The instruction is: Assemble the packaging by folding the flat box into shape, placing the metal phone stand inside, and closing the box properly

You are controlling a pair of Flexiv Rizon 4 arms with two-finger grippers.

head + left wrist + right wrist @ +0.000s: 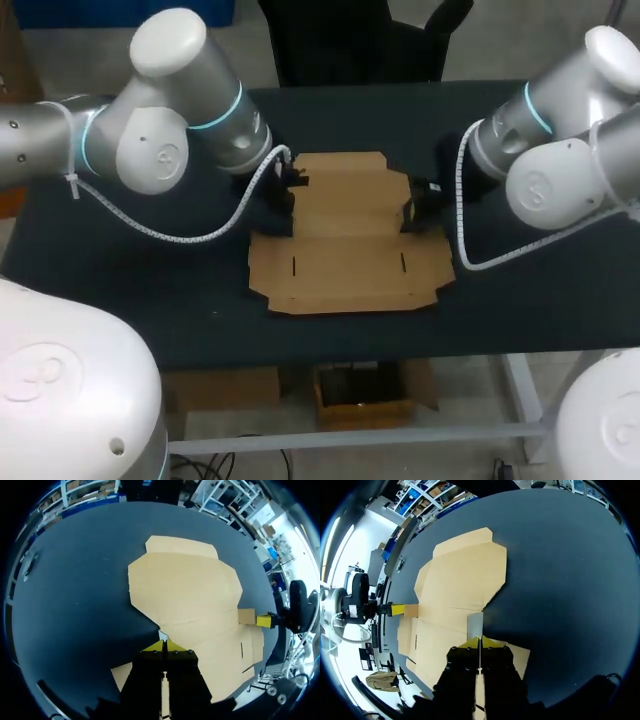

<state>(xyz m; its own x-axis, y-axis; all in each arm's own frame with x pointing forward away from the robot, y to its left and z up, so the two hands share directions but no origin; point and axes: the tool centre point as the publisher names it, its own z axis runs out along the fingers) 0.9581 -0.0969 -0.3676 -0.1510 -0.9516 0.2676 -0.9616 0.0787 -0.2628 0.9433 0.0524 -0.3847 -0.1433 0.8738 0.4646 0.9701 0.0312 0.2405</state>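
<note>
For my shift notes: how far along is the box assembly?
Done: nothing yet; the flat box lies unfolded. In hand: nothing; the left gripper and right gripper each touch one side of it. Left: folding, loading the stand, which isn't in view, and closing.

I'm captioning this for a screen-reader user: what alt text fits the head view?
A flat, unfolded cardboard box lies in the middle of a dark table. The left gripper touches the flap at its left side and the right gripper touches the flap at its right side.

Tan box, dark table
</note>
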